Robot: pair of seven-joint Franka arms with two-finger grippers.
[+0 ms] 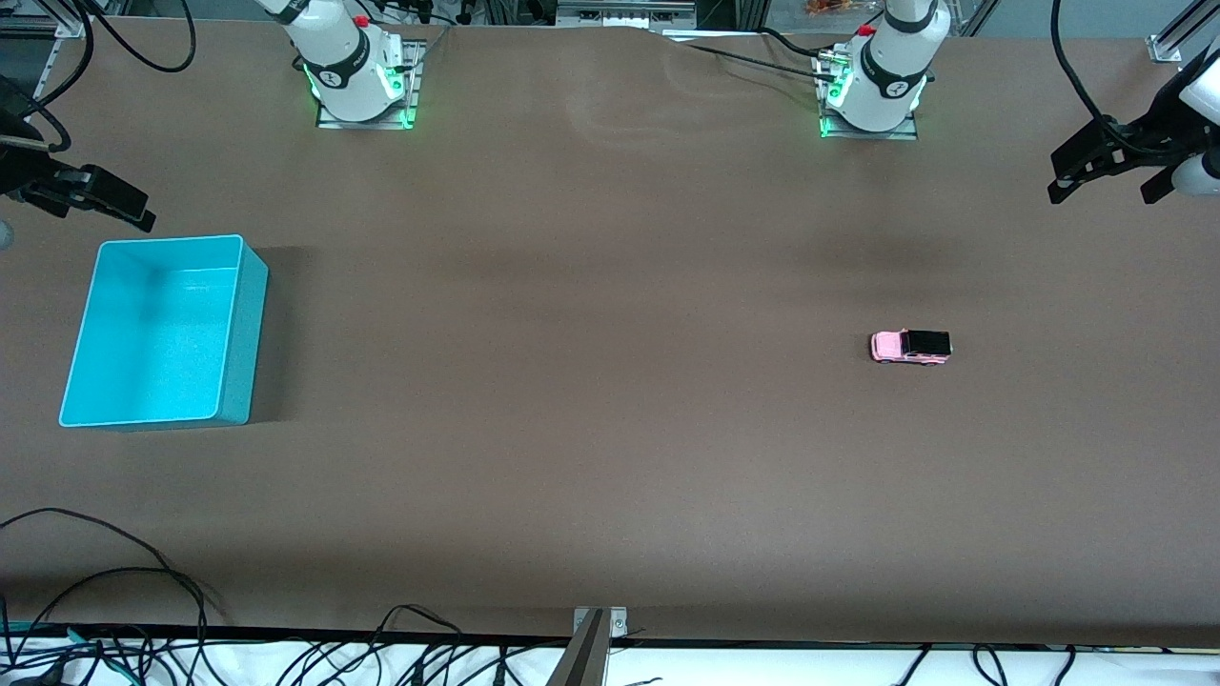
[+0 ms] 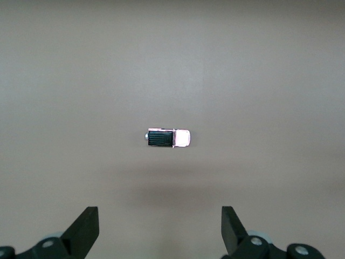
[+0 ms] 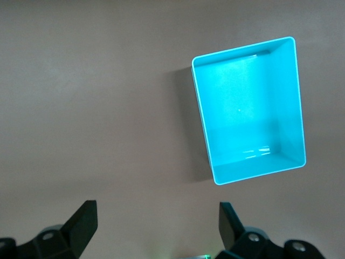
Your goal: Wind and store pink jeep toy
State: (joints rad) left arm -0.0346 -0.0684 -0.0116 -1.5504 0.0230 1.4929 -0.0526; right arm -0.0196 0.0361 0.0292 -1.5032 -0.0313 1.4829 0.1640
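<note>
Nothing touched yet, task not started. Pink jeep toy (image 1: 910, 347) sitting alone on the brown table (image 1: 591, 400), on its wheels, toward the left arm's end, roughly midway between the edge by the robot bases and the edge by the front camera. Turquoise bin (image 1: 238, 324) parked well apart from it, near the edge at the right arm's end, open side up, nothing inside.

Left gripper (image 1: 1110, 174) up in the air over the table's corner at the left arm's end, jaws spread wide and released, holding nothing; left wrist view showing the jeep (image 2: 168, 138) dead centre below. Right gripper (image 1: 86, 195) up over the edge at the right arm's end, just above the bin, jaws likewise spread and empty, bin (image 3: 294, 108) in plain sight of its wrist camera.

Judging the toy: tiny, light, rigid plastic or metal, smooth-sided, likely to roll or skid at a nudge. Best hold probably across the body flanks, under the black roof, clear of the wheels, so these stay free for winding by a backward drag. Gentle squeeze enough; narrow target, so careful centring needed.
</note>
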